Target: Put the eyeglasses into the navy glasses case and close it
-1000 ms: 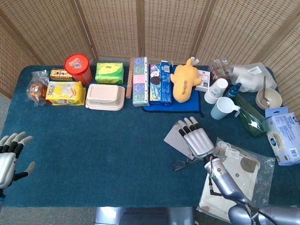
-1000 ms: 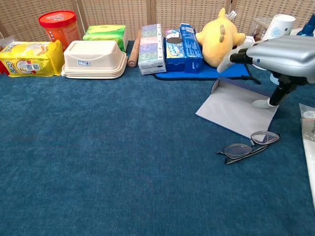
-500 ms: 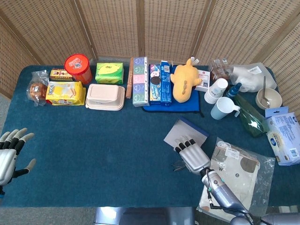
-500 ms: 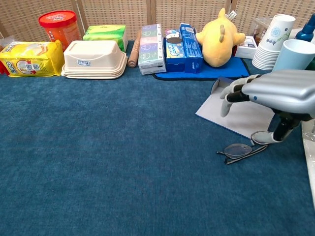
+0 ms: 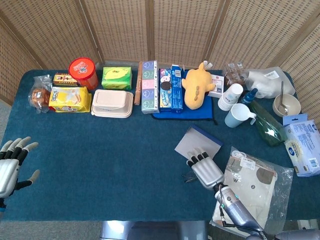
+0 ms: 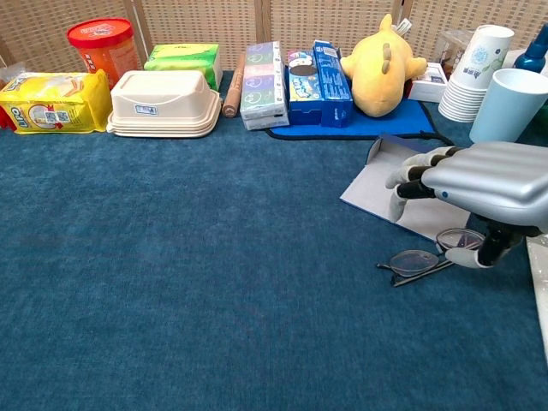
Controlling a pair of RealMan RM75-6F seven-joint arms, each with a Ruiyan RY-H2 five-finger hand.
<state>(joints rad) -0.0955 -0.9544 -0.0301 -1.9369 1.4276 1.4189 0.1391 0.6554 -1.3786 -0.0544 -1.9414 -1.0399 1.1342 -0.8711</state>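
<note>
The eyeglasses (image 6: 417,260) lie folded on the blue cloth, their dark frame peeking out left of my right hand in the head view (image 5: 188,177). My right hand (image 6: 481,177) hovers flat just over them with its fingers bent downward, and its thumb (image 6: 467,258) hangs down by the right lens; it holds nothing. The navy glasses case (image 6: 396,186) lies open just beyond the glasses, grey lining up (image 5: 198,142). At the table's left edge my left hand (image 5: 12,164) is empty, with spread fingers.
A plastic bag (image 5: 256,182) lies right of the glasses. Cups (image 6: 514,103) and a yellow plush toy (image 6: 381,64) stand behind the case. Boxes, a beige lunch box (image 6: 164,103) and a red tin (image 6: 103,43) line the back.
My right hand has drawn back from over the case toward me and sunk over the glasses, its thumb now beside the right lens. The left hand barely shifted.
</note>
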